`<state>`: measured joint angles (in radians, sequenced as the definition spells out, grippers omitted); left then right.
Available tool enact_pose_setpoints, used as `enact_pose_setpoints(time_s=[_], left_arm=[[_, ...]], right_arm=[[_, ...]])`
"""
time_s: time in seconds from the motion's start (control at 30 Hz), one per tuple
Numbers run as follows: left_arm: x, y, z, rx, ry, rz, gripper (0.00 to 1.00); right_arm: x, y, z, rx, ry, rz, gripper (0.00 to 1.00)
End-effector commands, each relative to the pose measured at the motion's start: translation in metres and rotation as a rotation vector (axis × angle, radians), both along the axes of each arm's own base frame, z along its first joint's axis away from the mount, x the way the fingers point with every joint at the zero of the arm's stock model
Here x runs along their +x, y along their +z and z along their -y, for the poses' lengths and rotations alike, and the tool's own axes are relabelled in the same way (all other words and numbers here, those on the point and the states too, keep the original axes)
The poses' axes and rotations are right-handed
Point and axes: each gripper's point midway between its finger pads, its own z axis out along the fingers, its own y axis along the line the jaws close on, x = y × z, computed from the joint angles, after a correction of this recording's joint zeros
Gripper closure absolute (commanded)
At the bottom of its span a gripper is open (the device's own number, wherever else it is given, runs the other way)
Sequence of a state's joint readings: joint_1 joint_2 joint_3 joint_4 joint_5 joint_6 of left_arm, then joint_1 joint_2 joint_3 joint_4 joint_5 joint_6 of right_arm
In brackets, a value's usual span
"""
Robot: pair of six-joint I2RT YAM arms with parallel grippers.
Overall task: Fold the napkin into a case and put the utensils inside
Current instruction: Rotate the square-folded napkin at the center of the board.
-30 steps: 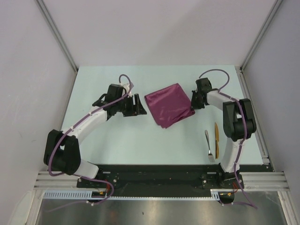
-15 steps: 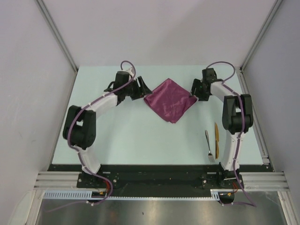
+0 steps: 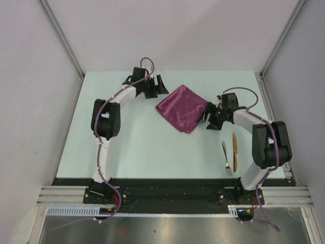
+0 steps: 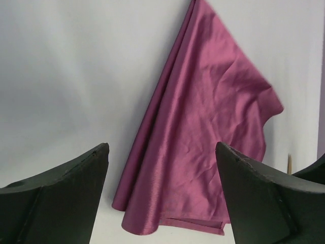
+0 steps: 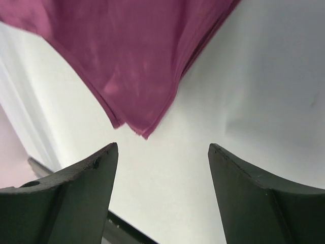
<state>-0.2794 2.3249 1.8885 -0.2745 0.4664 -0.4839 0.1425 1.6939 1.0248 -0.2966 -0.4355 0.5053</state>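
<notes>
The folding step is in hand, and it is judged to be only part done. The napkin (image 3: 183,108) is laid in the middle of the bench (image 3: 142,147), toward the far side. It is folded into a small tilted square, not yet long and thin.

Nothing is held. The left hand (image 3: 161,87) is spread wide just beside the napkin's far left corner. The right hand (image 3: 207,118) is spread too, close by the right corner, with no cloth between its fingers.

The fork (image 3: 226,158) and the golden piece (image 3: 234,146) are left side by side at the near right, well apart from the cloth.

Next, an edge must be pinched and folded over again.

A second ago the right corner was pinched by the right hand. Now it has been let go. The left hand has been moved up to the far corner.
</notes>
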Motion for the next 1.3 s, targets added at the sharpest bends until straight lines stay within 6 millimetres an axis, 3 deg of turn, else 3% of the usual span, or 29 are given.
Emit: enact_pose_setpoints(time_s=[0.0,0.13,0.23,0.33,0.4,0.43,0.47,0.5,0.53,0.57,0.6,0.63,0.7,0.73,0.77,0.8,0.83,0.9,0.97,1.0,1.03,1.13,1.27], left_arm=[[-0.018,-0.017,0.01,-0.017,-0.099,-0.069,0.1],[-0.033,-0.039,0.003,0.014,-0.088,-0.119,0.12],[-0.045,-0.049,0.002,0.01,-0.092,-0.155,0.24],[-0.063,-0.056,0.003,-0.018,-0.095,-0.212,0.49],[-0.073,-0.055,0.004,-0.038,-0.086,-0.234,0.6],[-0.088,-0.066,0.0,-0.035,-0.079,-0.272,0.65],[-0.089,-0.051,-0.001,-0.048,-0.073,-0.236,0.68],[-0.093,-0.048,-0.003,-0.052,-0.052,-0.237,0.7],[-0.112,-0.06,-0.009,-0.045,-0.041,-0.279,0.73],[-0.114,-0.042,-0.01,-0.06,-0.033,-0.241,0.75],[-0.121,-0.042,-0.013,-0.062,-0.012,-0.253,0.78],[-0.141,-0.052,-0.019,-0.058,0.002,-0.296,0.83],[-0.15,-0.034,-0.019,-0.104,0.022,-0.253,0.83],[-0.171,-0.046,-0.022,-0.111,0.025,-0.301,0.84],[-0.178,-0.046,-0.023,-0.129,0.039,-0.314,0.85],[-0.183,-0.032,-0.022,-0.15,0.043,-0.28,0.85],[-0.207,-0.045,-0.023,-0.141,0.041,-0.318,0.84],[-0.222,-0.042,-0.025,-0.142,0.058,-0.312,0.83],[-0.24,-0.039,-0.03,-0.147,0.065,-0.31,0.75],[-0.245,-0.038,-0.034,-0.134,0.071,-0.31,0.68],[-0.249,-0.027,-0.039,-0.112,0.077,-0.274,0.38],[-0.256,-0.022,-0.049,-0.05,0.091,-0.262,0.19],[-0.26,-0.016,-0.053,-0.034,0.09,-0.26,0.18]], right_arm=[[-0.002,0.017,-0.015,0.095,0.025,0.05,0.23],[-0.006,0.012,-0.016,0.097,0.033,0.037,0.23],[-0.007,0.011,-0.018,0.096,0.037,0.04,0.23],[-0.009,0.01,-0.018,0.085,0.038,0.038,0.23],[-0.011,0.008,-0.017,0.073,0.042,0.042,0.23],[-0.014,0.005,-0.017,0.065,0.046,0.036,0.23],[-0.016,0.003,-0.016,0.058,0.047,0.03,0.23],[-0.018,0.002,-0.014,0.047,0.053,0.033,0.23],[-0.019,0.001,-0.014,0.043,0.057,0.035,0.23],[-0.023,-0.003,-0.012,0.037,0.057,0.022,0.23],[-0.025,-0.004,-0.012,0.037,0.063,0.019,0.23],[-0.028,-0.006,-0.012,0.032,0.076,0.016,0.24],[-0.034,-0.013,-0.009,0.016,0.076,0.002,0.24],[-0.035,-0.013,-0.008,0.01,0.073,0.006,0.24],[-0.036,-0.015,-0.008,0.007,0.075,0.004,0.24],[-0.039,-0.015,-0.009,0.016,0.083,-0.004,0.24],[-0.04,-0.015,-0.012,0.028,0.091,-0.006,0.24],[-0.046,-0.017,-0.019,0.028,0.121,-0.017,0.24],[-0.051,-0.019,-0.019,0.001,0.134,-0.022,0.24],[-0.052,-0.02,-0.019,-0.013,0.131,-0.023,0.25],[-0.055,-0.024,-0.019,-0.012,0.127,-0.038,0.25],[-0.052,-0.028,-0.02,-0.006,0.123,-0.051,0.32],[-0.048,-0.037,-0.023,0.005,0.117,-0.081,0.48]])
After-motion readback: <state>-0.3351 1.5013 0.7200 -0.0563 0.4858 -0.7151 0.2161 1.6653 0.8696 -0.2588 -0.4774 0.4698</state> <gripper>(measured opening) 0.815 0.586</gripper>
